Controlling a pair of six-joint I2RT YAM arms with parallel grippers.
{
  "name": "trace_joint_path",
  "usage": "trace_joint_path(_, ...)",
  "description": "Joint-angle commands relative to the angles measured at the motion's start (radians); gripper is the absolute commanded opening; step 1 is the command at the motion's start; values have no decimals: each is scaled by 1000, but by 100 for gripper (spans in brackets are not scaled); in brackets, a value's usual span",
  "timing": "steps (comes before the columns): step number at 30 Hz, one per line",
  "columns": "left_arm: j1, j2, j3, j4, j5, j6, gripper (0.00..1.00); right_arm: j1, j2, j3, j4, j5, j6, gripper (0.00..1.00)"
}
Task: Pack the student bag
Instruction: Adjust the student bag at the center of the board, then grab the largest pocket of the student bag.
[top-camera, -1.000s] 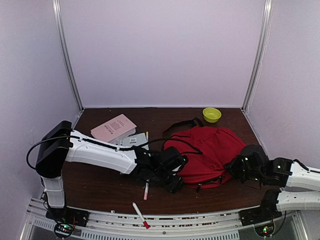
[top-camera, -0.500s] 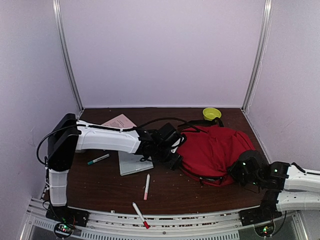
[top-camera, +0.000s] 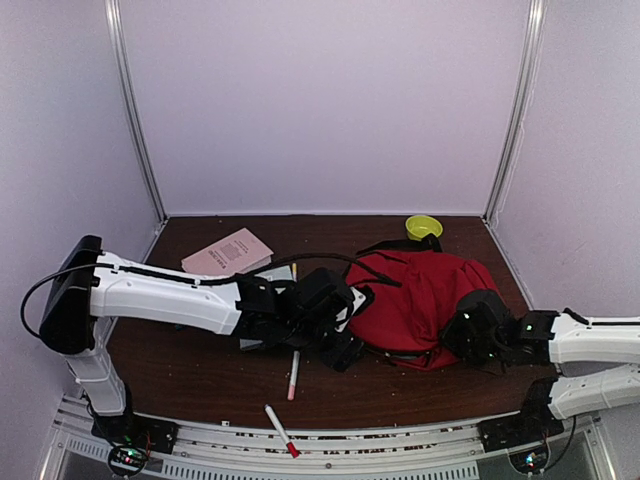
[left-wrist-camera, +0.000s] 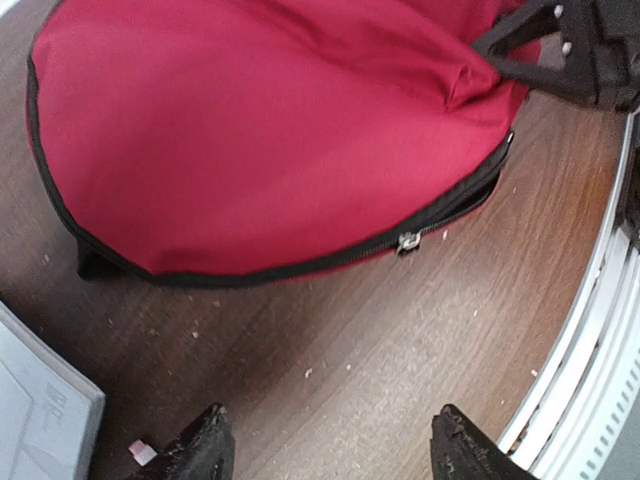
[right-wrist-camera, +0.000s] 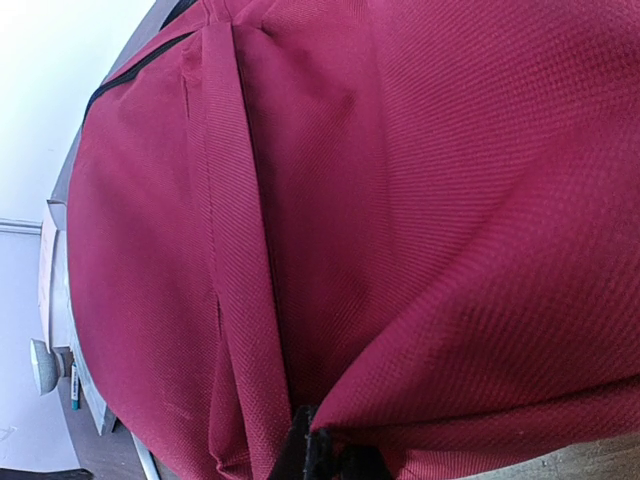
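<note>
Two-handed opening of large red fabric backpack (top-camera: 425, 290): pinched by right hand (top-camera: 468, 328), left hand (left-wrist-camera: 332, 445) spread empty, metal zipper pull (left-wrist-camera: 407, 241) likely next.

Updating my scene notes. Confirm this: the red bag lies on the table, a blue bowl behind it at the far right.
Wrong colour: the bowl is yellow-green, not blue, as the top external view shows. The red bag does lie on the table, bowl behind it at far right.
</note>
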Motion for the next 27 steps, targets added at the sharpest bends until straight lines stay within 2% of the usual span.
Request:
trace_joint_path(1, 4, 6, -29, 69, 53, -61, 70, 5, -24, 9, 43, -15, -9, 0)
trace_joint_path(9, -4, 81, -23, 222, 215, -136, 65, 4, -36, 16, 55, 14, 6, 0)
trace_joint_path(21, -4, 192, 72, 201, 197, -161, 57, 4, 39, 121, 70, 0, -10, 0)
trace_joint_path(27, -3, 198, 79, 229, 107, -178, 55, 4, 54, 175, 34, -11, -17, 0)
